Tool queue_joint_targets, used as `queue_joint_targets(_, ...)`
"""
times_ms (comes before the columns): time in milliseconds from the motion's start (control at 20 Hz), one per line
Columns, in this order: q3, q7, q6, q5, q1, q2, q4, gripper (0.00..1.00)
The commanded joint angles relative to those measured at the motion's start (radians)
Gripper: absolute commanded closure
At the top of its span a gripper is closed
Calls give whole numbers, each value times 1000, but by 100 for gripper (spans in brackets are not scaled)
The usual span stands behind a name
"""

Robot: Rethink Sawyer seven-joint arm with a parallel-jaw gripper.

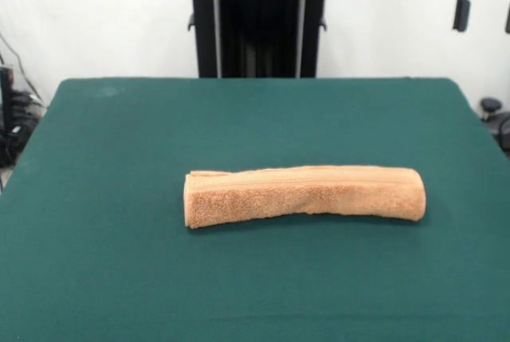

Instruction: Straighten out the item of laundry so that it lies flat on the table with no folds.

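The orange-tan terry towel (304, 195) lies near the middle of the dark green table (119, 159), folded over into a long narrow band that runs left to right. A woven border band shows along its top edge. Its white label is hidden. My gripper (484, 17) hangs at the picture's top right corner, beyond the table's far right corner and far from the towel. Its two dark fingers (461, 1) stand apart with nothing between them.
The robot's black pedestal (259, 23) stands behind the middle of the table's far edge. Cables and dark equipment (12, 119) sit off the table's left side. A small dark object (491, 106) sits off its right side.
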Motion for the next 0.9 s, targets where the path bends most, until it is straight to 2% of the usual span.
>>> queue_joint_targets(50, 102, -41, 100, -2, -68, -39, 47, 0)
queue_joint_targets(500, 136, -68, 82, -17, -116, -60, 84, 0)
queue_joint_targets(700, 165, -182, 124, -43, -205, -98, 93, 0)
queue_joint_targets(900, 223, -271, 106, -79, -313, -99, 109, 0)
